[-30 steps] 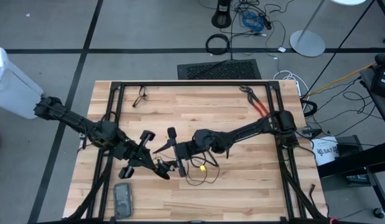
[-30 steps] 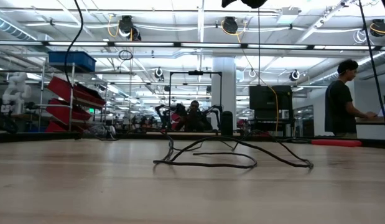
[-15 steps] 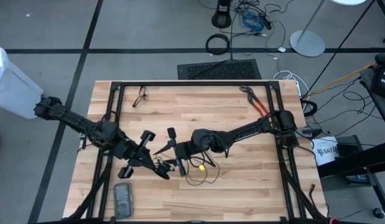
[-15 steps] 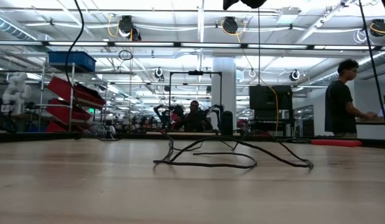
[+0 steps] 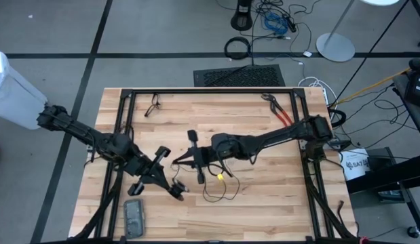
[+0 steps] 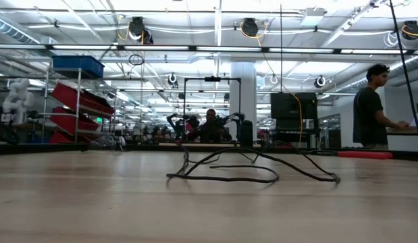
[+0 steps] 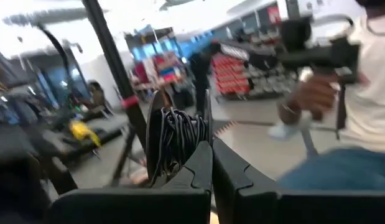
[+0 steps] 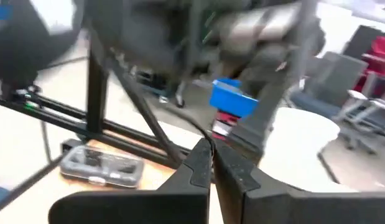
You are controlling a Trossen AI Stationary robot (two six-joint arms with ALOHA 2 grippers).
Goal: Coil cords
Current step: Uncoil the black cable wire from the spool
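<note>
The thin black cord [image 5: 220,194] lies in loose loops on the wooden table; the low view shows the loops [image 6: 222,177] flat on the wood. Part of the cord is a bundle of several turns [image 7: 173,140] at my left gripper [image 5: 177,190], which is shut near the table's middle. My right gripper [image 5: 198,169] is just to its right, shut on a strand of the cord [image 8: 201,132]. Neither gripper appears in the low view. My left gripper [image 7: 209,149] carries the wound turns of cord [image 7: 170,149] around its shut fingers, close to their free ends. Whether a strand is also pinched between the fingers is hidden by the bundle. The bundle is lifted clear of the table. My right gripper [image 8: 212,149] pinches a single strand of the cord [image 8: 206,138] between its two fingertips. The strand leaves the tips and runs away toward the left arm, clear of the table.
A grey case [image 5: 134,215] lies near the table's front left. Red-handled pliers [image 5: 283,115] lie at the far right and a small black item [image 5: 153,105] at the far left. Black frame rails [image 5: 210,90] border the table. A person [image 6: 371,108] stands beyond it.
My right gripper has shut on a strand of the cord and drawn back a little toward the table's far edge. My left gripper has shifted slightly toward the near edge with its bundle. The loops on the table lie as before.
</note>
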